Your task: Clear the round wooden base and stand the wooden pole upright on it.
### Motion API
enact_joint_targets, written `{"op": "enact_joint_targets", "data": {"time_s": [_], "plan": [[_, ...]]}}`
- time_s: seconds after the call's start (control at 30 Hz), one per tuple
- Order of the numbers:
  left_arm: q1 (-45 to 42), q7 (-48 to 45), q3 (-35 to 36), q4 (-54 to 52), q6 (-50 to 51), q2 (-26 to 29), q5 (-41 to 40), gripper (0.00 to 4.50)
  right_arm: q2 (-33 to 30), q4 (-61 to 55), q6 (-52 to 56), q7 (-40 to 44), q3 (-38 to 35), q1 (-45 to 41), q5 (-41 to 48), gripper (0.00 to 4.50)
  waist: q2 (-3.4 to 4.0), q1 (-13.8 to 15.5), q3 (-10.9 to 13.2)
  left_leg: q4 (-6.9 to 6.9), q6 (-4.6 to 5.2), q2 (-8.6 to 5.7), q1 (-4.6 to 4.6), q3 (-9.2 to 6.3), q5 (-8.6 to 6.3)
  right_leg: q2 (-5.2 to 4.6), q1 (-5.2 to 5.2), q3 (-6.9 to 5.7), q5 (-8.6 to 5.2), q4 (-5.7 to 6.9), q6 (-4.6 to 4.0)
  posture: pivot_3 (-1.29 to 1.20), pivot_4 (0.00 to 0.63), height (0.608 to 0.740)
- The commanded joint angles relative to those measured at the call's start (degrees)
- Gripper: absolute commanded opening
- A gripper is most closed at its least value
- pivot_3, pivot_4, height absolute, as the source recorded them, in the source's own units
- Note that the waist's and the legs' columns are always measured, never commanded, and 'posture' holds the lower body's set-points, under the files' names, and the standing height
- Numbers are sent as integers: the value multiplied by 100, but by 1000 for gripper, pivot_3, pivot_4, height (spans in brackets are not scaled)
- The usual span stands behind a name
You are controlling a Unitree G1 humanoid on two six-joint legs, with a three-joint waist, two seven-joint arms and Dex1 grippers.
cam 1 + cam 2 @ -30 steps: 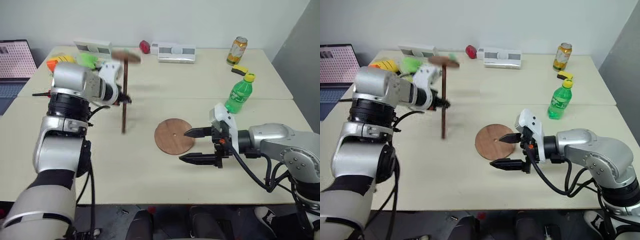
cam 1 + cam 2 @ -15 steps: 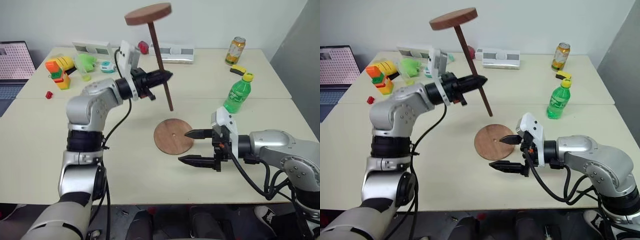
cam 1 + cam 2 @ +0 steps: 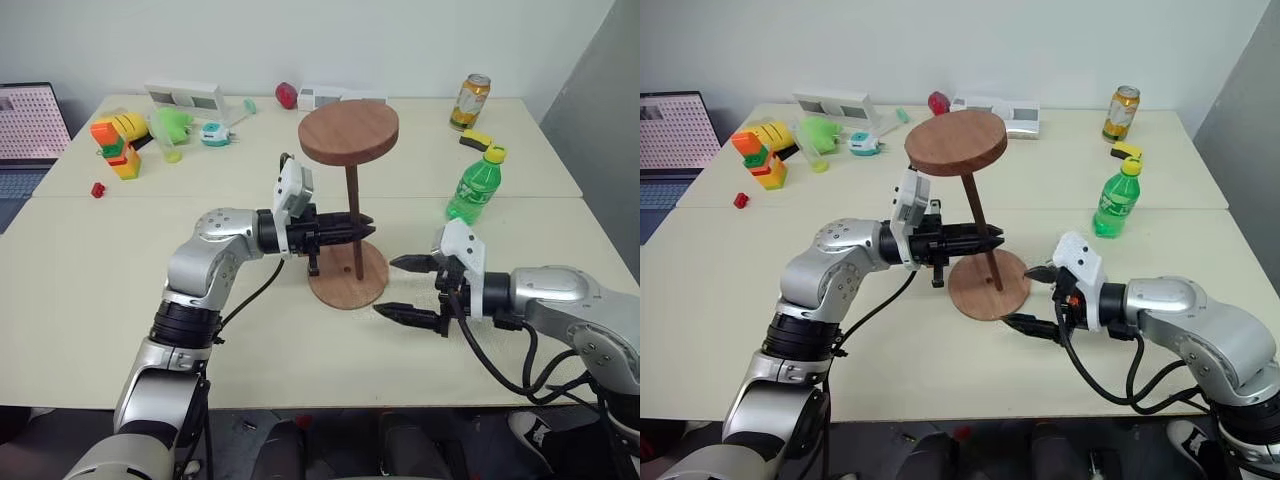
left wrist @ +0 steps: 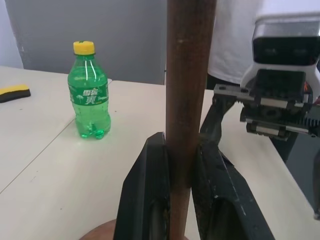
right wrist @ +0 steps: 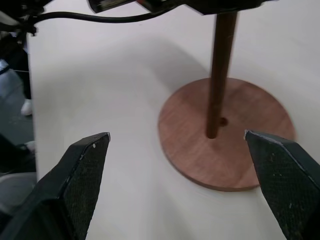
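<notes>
Standing between clamped left jaws: wooden pole.

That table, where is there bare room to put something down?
Bare: the near-left table beside the left arm, and the middle strip between the toys and the green bottle. Crowded: around the round wooden base, and the far edge with boxes and can.

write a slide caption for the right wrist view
Open right gripper faces the wooden pole poised over the round wooden base.

One round wooden base, one wooden pole, one green bottle, one can.
</notes>
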Motion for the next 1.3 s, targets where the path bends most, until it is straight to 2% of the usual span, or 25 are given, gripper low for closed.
{"op": "enact_joint_targets", "data": {"time_s": [0.03, 0.5, 0.7, 1.03, 1.3], "plan": [[-14, -44, -61, 186, -465, 27, 259, 243, 39, -68, -322, -64, 118, 103, -324, 4500, 0, 0, 0, 0, -1, 0, 0, 0, 1, 0, 0, 0, 0, -1, 0, 0, 150, 740], [-102, 96, -221, 1091, -1282, -123, 871, 243, 203, -83, -355, -71, 163, 217, -503, 4500, -1, 2, -4, 0, 2, 0, 7, -2, -1, 1, 7, 0, 0, 1, 0, 0, 150, 740], [-163, 24, -244, 1190, -1242, -80, 859, 243, 223, -105, -315, -71, 163, 225, -484, 4500, -2, 0, -5, 0, 3, 0, 10, -2, -1, 1, 11, 0, 0, 2, 0, 0, 150, 740], [41, -93, -206, 742, -681, 67, 654, 243, 243, -60, -287, -56, 132, 213, -432, 4500, -1, -3, -6, 0, 3, 1, 11, -4, -1, 2, 11, -1, 0, 1, 0, 0, 150, 740], [93, -73, -281, 810, -829, 113, 839, 243, 299, -16, -291, -61, 138, 182, -437, 4500, -1, -3, -7, 0, 3, 1, 12, -4, -2, 2, 12, -1, 0, 1, 0, 0, 150, 740]]}}
